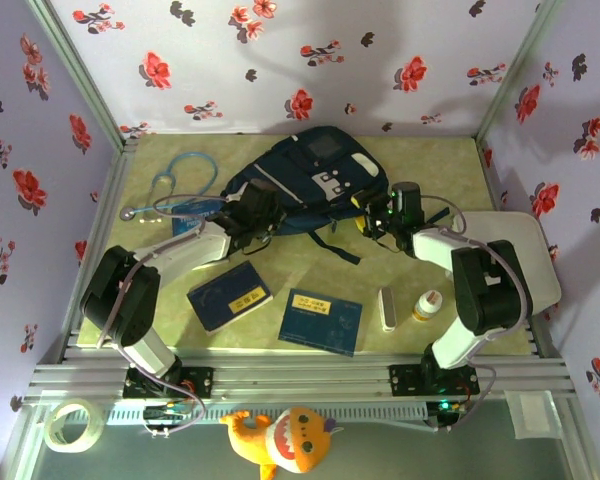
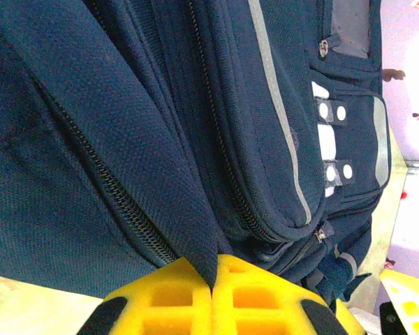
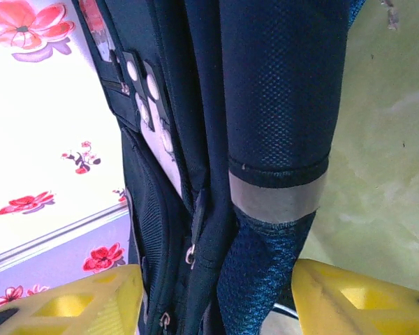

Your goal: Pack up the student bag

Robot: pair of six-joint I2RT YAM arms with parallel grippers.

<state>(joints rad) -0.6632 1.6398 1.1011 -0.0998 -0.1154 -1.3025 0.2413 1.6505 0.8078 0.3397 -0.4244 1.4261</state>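
Note:
The student bag [image 1: 310, 175], a large navy backpack with white trim, lies at the back middle of the table. My left gripper [image 1: 252, 215] is at its left side, yellow jaws shut on a fold of the navy fabric [image 2: 195, 230] beside a zip, as the left wrist view [image 2: 213, 293] shows. My right gripper [image 1: 375, 215] is at the bag's right side. In the right wrist view its yellow fingers [image 3: 91, 300] stand wide apart, open [image 3: 216, 300], with the bag's edge and a mesh strap [image 3: 279, 84] between them, not clamped.
A blue stethoscope [image 1: 175, 185] lies left of the bag. Two blue books [image 1: 230, 296] [image 1: 321, 321] lie in front, with a white bar-shaped case [image 1: 387, 308] and a small bottle [image 1: 427, 305] to their right. A white board [image 1: 525, 250] sits at the right edge.

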